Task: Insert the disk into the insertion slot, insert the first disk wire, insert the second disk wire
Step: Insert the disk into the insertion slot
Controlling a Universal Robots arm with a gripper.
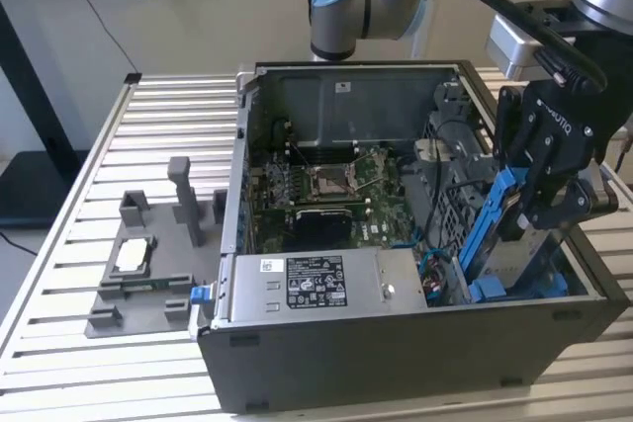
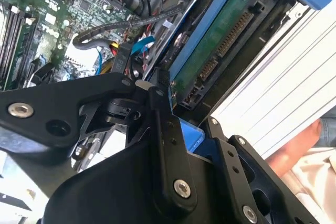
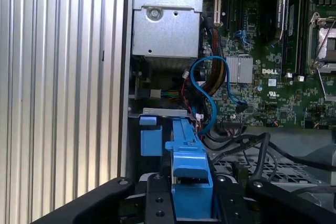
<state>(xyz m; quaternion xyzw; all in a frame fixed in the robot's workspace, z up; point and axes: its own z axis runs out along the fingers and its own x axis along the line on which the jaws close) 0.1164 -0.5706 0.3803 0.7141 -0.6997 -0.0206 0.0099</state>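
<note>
Across the slatted table (image 1: 148, 106): open case (image 1: 396, 363), lid off, filling much of the exterior view's right. Inside, green board (image 1: 326, 185) in the middle, grey supply box (image 1: 307, 284) along the near wall.

Over the case's end at the exterior view's right: gripper (image 1: 529, 210), hanging from above, fingers (image 3: 156, 192) clamped either side of the disk (image 1: 490, 239) by its blue frame. Same grip seen in both wrist views, blue plastic pinched between the black links.

Disk on edge and tilted, not flat. Long axis slanting down from the fingers, upper end leaning to the exterior view's right, lower end already inside the case walls at the bay (image 1: 514, 289). Straight below the fingers, then, with the bay at its foot. Judged partly entered, not seated. Green underside and connector row (image 2: 220, 40) bare in the second wrist view, nothing plugged in.

Blue wire (image 3: 210, 93) looped beside the supply box in the first wrist view, near the frame but apart from it, both wire steps judged not yet done
</note>
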